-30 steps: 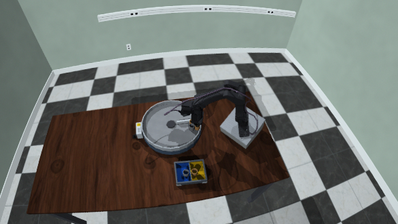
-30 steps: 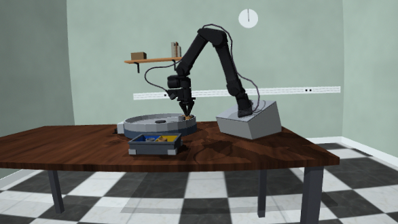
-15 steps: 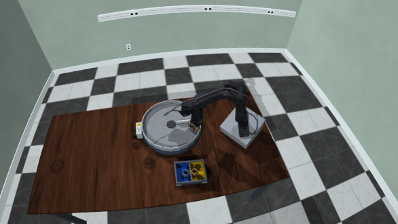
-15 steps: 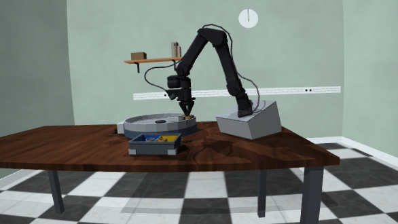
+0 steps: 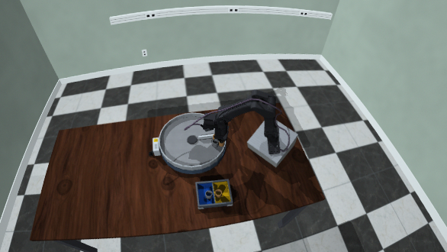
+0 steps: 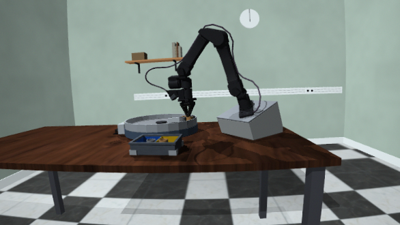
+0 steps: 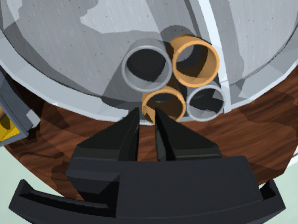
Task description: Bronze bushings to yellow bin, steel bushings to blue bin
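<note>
On the turntable (image 5: 173,143) (image 6: 153,127) (image 7: 45,30), four bushings stand together near the rim: a large steel one (image 7: 124,75), a large bronze one (image 7: 218,62), a small bronze one (image 7: 183,107) and a small steel one (image 7: 221,107). My gripper (image 5: 218,142) (image 6: 188,114) (image 7: 147,113) points down just above the small bronze one, its fingers narrowly apart and holding nothing. In the wrist view the fingertips lie either side of that bushing's left wall. A steel bushing (image 5: 207,192) is in the blue bin (image 5: 203,187) and a bronze one (image 5: 218,193) in the yellow bin (image 5: 226,186) (image 7: 7,134).
A pale fixed bar (image 5: 206,136) (image 7: 212,40) crosses part of the turntable right beside the bushings. The raised turntable rim runs close to them. A white control box (image 5: 155,147) sits at the turntable's left. The arm's grey base block (image 5: 259,143) (image 6: 235,129) stands to the right.
</note>
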Tool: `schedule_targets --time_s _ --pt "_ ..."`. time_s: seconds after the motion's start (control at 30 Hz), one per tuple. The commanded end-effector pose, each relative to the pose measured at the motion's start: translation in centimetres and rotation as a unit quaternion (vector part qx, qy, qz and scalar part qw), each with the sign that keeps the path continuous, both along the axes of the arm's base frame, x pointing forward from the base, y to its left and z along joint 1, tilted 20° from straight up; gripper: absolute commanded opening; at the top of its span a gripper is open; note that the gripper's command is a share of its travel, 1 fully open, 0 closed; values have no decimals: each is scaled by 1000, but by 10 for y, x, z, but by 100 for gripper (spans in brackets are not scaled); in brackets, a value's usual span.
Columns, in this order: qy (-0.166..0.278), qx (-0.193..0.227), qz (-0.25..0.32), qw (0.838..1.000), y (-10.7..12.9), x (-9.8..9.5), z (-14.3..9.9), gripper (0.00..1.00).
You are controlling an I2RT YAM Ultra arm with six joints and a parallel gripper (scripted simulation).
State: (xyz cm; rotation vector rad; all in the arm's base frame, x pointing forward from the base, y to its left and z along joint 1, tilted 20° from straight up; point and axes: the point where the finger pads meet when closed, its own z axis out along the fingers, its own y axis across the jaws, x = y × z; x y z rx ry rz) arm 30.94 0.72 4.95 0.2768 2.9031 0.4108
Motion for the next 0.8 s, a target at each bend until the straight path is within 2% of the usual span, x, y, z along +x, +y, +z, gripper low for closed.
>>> schedule_targets --time_s 0.0,0.77 --pt "-28 -5 -6 1000 -4 12 16 14" --pt "-22 -4 -6 1000 -4 11 14 14"
